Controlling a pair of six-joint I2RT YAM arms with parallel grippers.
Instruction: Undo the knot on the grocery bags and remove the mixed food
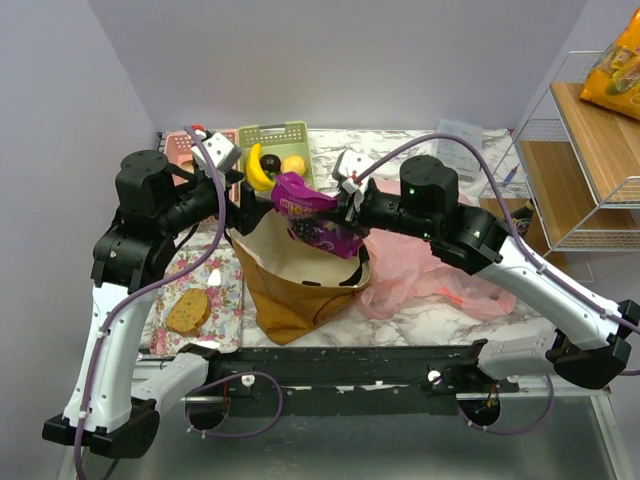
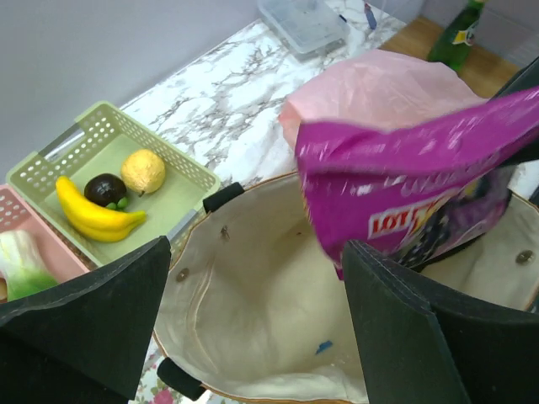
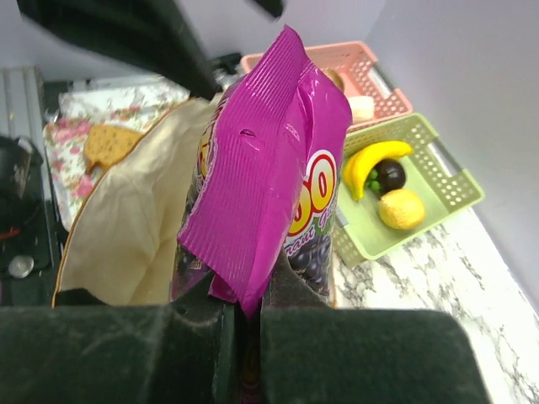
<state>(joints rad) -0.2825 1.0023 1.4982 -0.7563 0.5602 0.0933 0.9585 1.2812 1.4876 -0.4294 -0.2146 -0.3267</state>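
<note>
My right gripper (image 1: pixel 345 208) is shut on the purple packet (image 1: pixel 312 212) and holds it above the open mustard-yellow tote (image 1: pixel 295 290); the packet also shows in the right wrist view (image 3: pixel 269 194) and the left wrist view (image 2: pixel 421 185). My left gripper (image 1: pixel 240 200) is open and empty at the tote's far left rim, its fingers (image 2: pixel 93 320) spread over the tote's pale, empty inside (image 2: pixel 269 295). The pink plastic bag (image 1: pixel 440 275) lies crumpled on the right. A banana (image 1: pixel 258 168), a lemon (image 1: pixel 293 165) and a dark round fruit (image 1: pixel 270 163) lie in the green basket (image 1: pixel 290 135). A leek (image 2: pixel 21 263) lies in the pink basket.
A browned bread slice (image 1: pixel 187 311) lies on a floral tray (image 1: pixel 215 290) at the left. A pink basket (image 1: pixel 185 145) stands at the back left. A clear plastic box (image 1: pixel 458 135) and a wire shelf (image 1: pixel 585 160) with an orange packet (image 1: pixel 620 70) stand at the right.
</note>
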